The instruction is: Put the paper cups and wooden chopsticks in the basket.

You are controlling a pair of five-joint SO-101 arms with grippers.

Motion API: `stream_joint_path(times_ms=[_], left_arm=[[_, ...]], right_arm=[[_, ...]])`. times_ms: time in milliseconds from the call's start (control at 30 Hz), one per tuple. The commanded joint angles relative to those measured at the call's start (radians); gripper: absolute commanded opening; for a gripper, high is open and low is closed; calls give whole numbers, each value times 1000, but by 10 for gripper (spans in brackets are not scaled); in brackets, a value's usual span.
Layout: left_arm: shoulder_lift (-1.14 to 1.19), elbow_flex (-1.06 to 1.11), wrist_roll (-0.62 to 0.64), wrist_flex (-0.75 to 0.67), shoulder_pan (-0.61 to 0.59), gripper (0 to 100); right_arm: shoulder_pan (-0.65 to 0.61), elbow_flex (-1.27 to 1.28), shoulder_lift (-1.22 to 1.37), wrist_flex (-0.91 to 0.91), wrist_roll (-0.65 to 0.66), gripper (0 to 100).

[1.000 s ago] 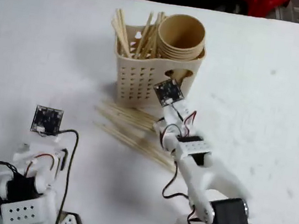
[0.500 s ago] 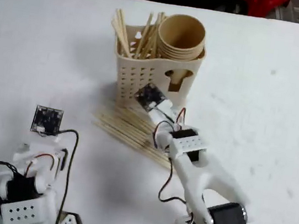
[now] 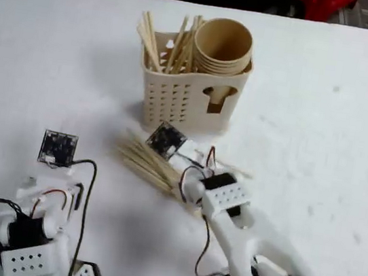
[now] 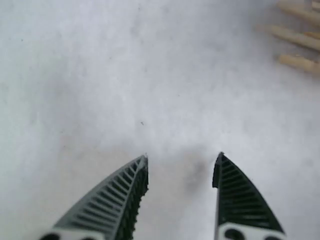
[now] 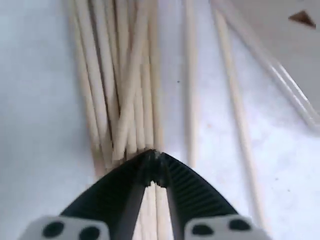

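Chopsticks [image 5: 131, 100] on table [image 3: 322, 130] — right gripper [image 5: 153, 159] shut on top of several

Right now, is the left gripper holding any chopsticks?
No, the left gripper is open above bare table, with the chopsticks lying apart from it.

No words, labels, numbers or signs can be read: the basket [image 3: 176, 99], cups [image 3: 223, 44], chopsticks [image 3: 143, 161] and table [image 3: 327, 96] all show plain, unmarked surfaces.
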Motion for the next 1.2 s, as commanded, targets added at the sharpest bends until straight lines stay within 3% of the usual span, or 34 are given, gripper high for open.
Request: stream_joint_path(times_ms=[0, 100, 200, 300, 400, 1067, 1167], left_arm=[[-4, -3, -3, 2, -5, 219], [-4, -3, -3, 2, -5, 219], [-4, -3, -3, 2, -5, 219], [-4, -3, -3, 2, -5, 219], [-4, -3, -3, 2, -5, 219], [-4, -3, -3, 2, -5, 219], [-4, -3, -3, 2, -5, 219]], right_arm=[[2, 5, -107, 2, 9, 21], [76, -20, -171, 48, 9, 29], [157, -81, -183, 108, 11, 119], [186, -112, -150, 139, 110, 193], [193, -115, -97, 133, 170, 193], [183, -115, 240, -282, 173, 193], [183, -115, 251, -280, 173, 114]])
